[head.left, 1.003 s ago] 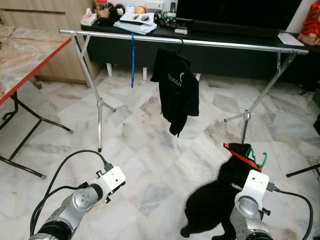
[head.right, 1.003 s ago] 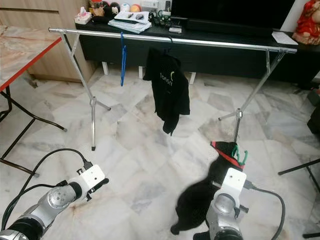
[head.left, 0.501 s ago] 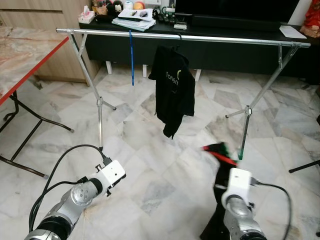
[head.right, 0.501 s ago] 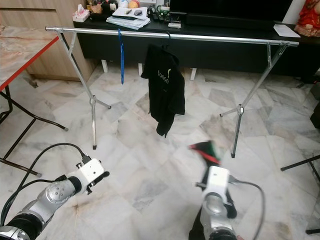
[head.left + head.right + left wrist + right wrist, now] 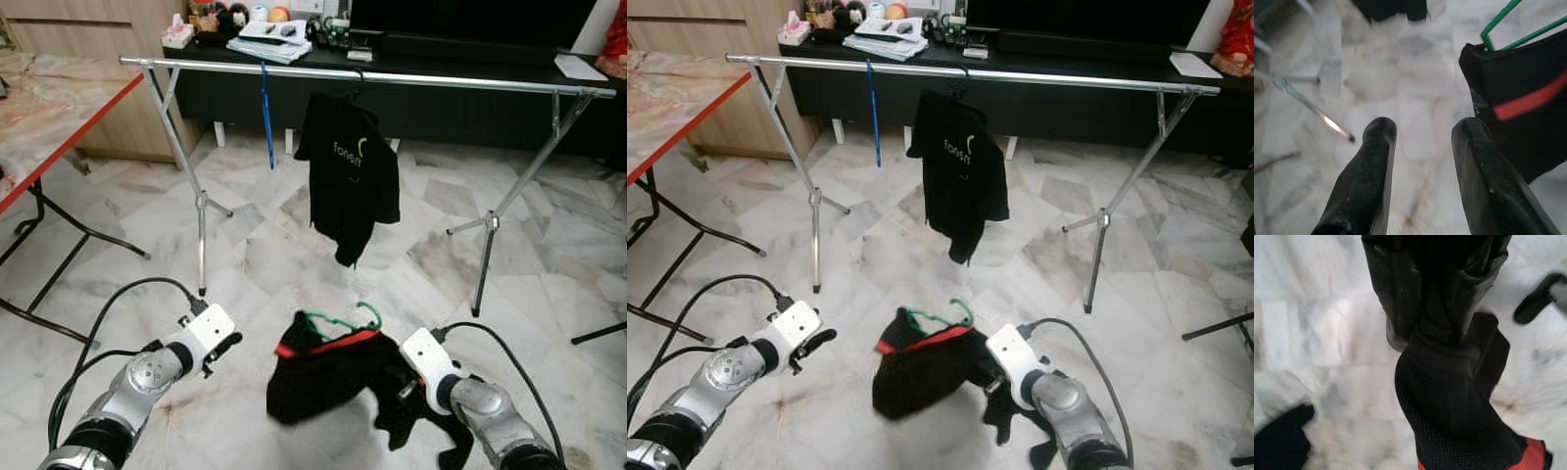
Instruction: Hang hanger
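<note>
- We are holding the green hanger [image 5: 341, 320] low in front of us, above the floor [image 5: 265, 255] and well short of the rail [image 5: 392, 77]; a black garment [image 5: 323, 377] with a red collar band is draped on it.
- Our right gripper [image 5: 1435, 333] is clamping the black cloth between its fingers, pressed tight on the fabric; the hanger's hook is sticking up just left of that gripper.
- Our left gripper [image 5: 1422, 132] is hovering beside the garment, its fingers [image 5: 1376, 142] spread apart and gripping nothing; the garment's red band is lying just off one fingertip.
- A black shirt [image 5: 351, 176] is hanging from the rail; it is bearing pale lettering and a curved mark, too small for us to read.
- A blue hanger [image 5: 266, 113] is dangling from the rail left of the shirt.
- A table [image 5: 59, 108] with a red edge is standing at our left, and a dark bench [image 5: 441, 59] with papers and small items is running behind the rail.
- Compared with half a second ago, the garment is now sitting between our two arms rather than straight ahead of the right arm, and the green hook is showing clearly.
</note>
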`<state>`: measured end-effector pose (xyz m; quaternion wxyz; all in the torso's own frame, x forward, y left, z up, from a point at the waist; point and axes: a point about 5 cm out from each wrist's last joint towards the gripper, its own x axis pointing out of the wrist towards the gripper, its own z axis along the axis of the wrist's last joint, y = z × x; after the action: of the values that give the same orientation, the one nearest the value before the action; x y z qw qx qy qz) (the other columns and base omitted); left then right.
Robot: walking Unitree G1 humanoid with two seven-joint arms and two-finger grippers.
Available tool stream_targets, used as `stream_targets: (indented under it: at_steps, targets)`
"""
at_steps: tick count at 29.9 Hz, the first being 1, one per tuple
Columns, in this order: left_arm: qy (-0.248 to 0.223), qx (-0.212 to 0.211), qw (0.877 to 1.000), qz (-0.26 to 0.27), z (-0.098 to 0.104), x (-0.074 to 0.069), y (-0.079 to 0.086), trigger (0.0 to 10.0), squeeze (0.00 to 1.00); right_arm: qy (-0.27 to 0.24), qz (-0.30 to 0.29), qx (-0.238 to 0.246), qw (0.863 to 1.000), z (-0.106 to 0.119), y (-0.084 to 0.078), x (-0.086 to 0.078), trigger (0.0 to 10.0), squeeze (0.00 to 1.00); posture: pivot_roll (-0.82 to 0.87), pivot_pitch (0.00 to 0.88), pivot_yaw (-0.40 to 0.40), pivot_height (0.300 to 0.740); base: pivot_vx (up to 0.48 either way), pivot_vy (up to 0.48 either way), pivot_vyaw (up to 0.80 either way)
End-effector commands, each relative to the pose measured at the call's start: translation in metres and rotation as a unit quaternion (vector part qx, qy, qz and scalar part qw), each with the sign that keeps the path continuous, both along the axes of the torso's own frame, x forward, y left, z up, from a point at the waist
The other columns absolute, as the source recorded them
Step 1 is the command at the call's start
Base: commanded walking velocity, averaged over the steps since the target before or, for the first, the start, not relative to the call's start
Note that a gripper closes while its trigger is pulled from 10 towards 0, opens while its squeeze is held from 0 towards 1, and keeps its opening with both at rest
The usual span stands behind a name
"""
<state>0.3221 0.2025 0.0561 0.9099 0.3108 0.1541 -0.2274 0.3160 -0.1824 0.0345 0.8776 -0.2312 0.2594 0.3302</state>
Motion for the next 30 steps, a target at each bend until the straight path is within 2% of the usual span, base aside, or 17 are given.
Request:
stream_targets:
  at_steps: [1,4,7,8,11,14,16,19,20,23,24,25,26,27,29,30]
  targets:
    - [0.042,0.009,0.999,0.021,-0.014,-0.007,0.005,10.0,0.0,-0.015,0.049,-0.006,0.999,0.016,0.002,0.009,10.0,0.0,0.01,0.066,-0.042,0.74,0.0,0.0,0.0]
    - [0.045,0.01,0.999,0.022,-0.016,-0.008,0.004,10.0,0.0,-0.013,0.068,-0.008,0.998,0.019,0.004,0.011,10.0,0.0,0.01,0.066,-0.051,0.74,0.0,0.0,0.0]
    - [0.068,0.013,0.997,0.028,-0.022,-0.011,0.003,10.0,0.0,-0.023,0.084,-0.005,0.996,0.027,0.009,0.016,10.0,0.0,0.01,0.072,-0.061,0.74,0.0,0.0,0.0]
    - [0.091,0.037,0.995,0.022,-0.029,-0.015,0.004,10.0,0.0,-0.034,0.093,0.012,0.995,0.034,0.017,0.02,10.0,0.0,0.01,0.077,-0.067,0.74,0.0,0.0,0.0]
    - [0.098,0.049,0.994,0.019,-0.032,-0.017,0.004,10.0,0.0,-0.04,0.107,0.025,0.993,0.038,0.022,0.022,10.0,0.0,0.01,0.079,-0.072,0.74,0.0,0.0,0.0]
    - [0.138,0.013,0.989,0.059,-0.039,-0.019,0.004,10.0,0.0,-0.056,0.141,0.042,0.988,0.046,0.03,0.023,10.0,0.0,0.01,0.08,-0.077,0.74,0.0,0.0,0.0]
    - [0.152,-0.025,0.984,0.091,-0.042,-0.019,0.003,10.0,0.0,-0.058,0.154,0.048,0.985,0.048,0.032,0.023,10.0,0.0,0.01,0.084,-0.083,0.74,0.0,0.0,0.0]
    - [0.15,-0.121,0.967,0.169,-0.039,-0.014,0.003,10.0,0.0,-0.049,0.187,0.055,0.98,0.049,0.033,0.019,10.0,0.0,0.0,0.088,-0.091,0.74,0.0,0.0,0.0]
    - [0.152,-0.16,0.955,0.2,-0.037,-0.011,0.005,10.0,0.0,-0.047,0.204,0.045,0.977,0.047,0.03,0.015,10.0,0.0,0.0,0.088,-0.092,0.74,0.0,0.0,0.0]
    - [0.156,-0.177,0.947,0.218,-0.036,-0.011,0.007,10.0,0.0,-0.054,0.2,0.03,0.978,0.045,0.026,0.015,10.0,0.0,0.0,0.089,-0.096,0.74,0.0,0.0,0.0]
    - [0.158,-0.195,0.94,0.232,-0.036,-0.011,0.009,10.0,0.0,-0.058,0.194,0.015,0.979,0.044,0.023,0.016,10.0,0.0,0.0,0.09,-0.098,0.74,0.0,0.0,0.0]
    - [0.158,-0.195,0.94,0.232,-0.036,-0.011,0.009,10.0,0.0,-0.058,0.194,0.015,0.979,0.044,0.023,0.016,10.0,0.0,0.0,0.09,-0.098,0.74,0.0,0.0,0.0]
    - [0.164,-0.227,0.924,0.261,-0.037,-0.013,0.015,10.0,0.0,-0.072,0.18,-0.048,0.98,0.038,0.016,0.016,10.0,0.0,0.0,0.093,-0.1,0.74,0.0,0.0,0.0]
    - [0.164,-0.227,0.924,0.261,-0.037,-0.013,0.015,10.0,0.0,-0.072,0.18,-0.048,0.98,0.038,0.016,0.016,10.0,0.0,0.0,0.093,-0.1,0.74,0.0,0.0,0.0]
    - [0.171,-0.242,0.913,0.282,-0.038,-0.015,0.019,10.0,0.0,-0.077,0.182,-0.068,0.978,0.034,0.013,0.014,10.0,0.0,0.0,0.094,-0.102,0.74,0.0,0.0,0.0]
    - [0.171,-0.234,0.91,0.295,-0.039,-0.017,0.023,10.0,0.0,-0.08,0.174,-0.066,0.979,0.033,0.014,0.014,10.0,0.0,0.01,0.099,-0.105,0.74,0.0,0.0,0.0]
